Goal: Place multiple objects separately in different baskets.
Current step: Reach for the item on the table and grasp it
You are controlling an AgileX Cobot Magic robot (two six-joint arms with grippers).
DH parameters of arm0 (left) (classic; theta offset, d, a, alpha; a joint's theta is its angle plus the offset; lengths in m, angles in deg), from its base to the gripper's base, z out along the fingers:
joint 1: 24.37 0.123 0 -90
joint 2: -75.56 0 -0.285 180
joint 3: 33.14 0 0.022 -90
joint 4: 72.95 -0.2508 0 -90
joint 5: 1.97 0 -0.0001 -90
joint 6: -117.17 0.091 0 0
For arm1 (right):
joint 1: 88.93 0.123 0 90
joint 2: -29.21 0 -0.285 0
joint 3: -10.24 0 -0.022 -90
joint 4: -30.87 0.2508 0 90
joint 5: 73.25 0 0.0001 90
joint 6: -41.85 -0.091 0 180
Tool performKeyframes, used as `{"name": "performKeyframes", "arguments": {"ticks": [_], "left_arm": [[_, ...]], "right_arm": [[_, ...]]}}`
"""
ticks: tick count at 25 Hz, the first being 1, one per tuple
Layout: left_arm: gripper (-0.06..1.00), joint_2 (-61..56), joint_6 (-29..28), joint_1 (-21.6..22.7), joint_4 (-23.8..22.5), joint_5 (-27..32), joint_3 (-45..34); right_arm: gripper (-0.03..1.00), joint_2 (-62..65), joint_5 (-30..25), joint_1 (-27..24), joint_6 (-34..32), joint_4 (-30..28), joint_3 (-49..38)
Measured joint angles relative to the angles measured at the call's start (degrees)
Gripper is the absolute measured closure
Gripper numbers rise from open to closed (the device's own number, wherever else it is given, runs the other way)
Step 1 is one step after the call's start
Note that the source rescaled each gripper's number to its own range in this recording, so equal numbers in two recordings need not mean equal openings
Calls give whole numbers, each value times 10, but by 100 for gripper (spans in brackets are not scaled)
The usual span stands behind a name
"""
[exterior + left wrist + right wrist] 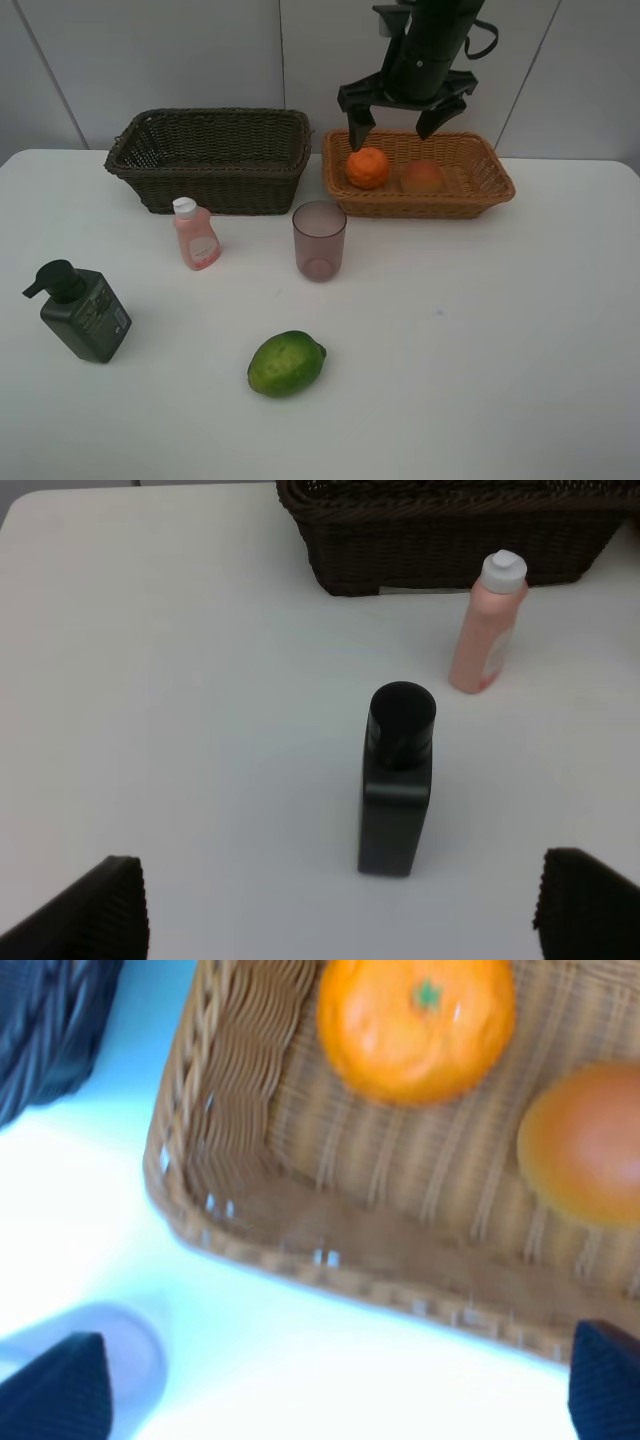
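Observation:
My right gripper (393, 125) hangs open over the left end of the light tan basket (500, 190), holding nothing. Right under it in that basket lies the orange (368, 167), with the peach-like fruit (423, 177) beside it. The right wrist view shows the orange (415, 1025) and peach (585, 1145) on the basket floor (330, 1230). On the table stand the pink bottle (196, 235), purplish cup (319, 240), dark green pump bottle (82, 312) and green fruit (286, 363). My left gripper (340, 910) is open, well short of the pump bottle (397, 790).
The dark brown basket (210, 160) stands at the back left, with nothing showing inside it. The pink bottle (488, 625) stands just in front of it (450, 540). A white wall rises behind both baskets.

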Motion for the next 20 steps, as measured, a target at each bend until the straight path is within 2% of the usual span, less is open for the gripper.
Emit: {"name": "performKeyframes", "arguments": {"ticks": [4,7,13,17,20], "left_arm": [[-6,0,0,0,0,0,0],[-6,0,0,0,0,0,0],[-6,0,0,0,0,0,0],[-6,0,0,0,0,0,0],[-6,0,0,0,0,0,0]], "right_arm": [[-1,67,19,-1,-14,0,-87],[-1,127,39,-20,-16,0,-166],[-1,271,51,-107,-16,-1,-309],[-1,392,43,-181,-16,-1,-382],[-1,490,33,-216,-16,-3,-431]]}}
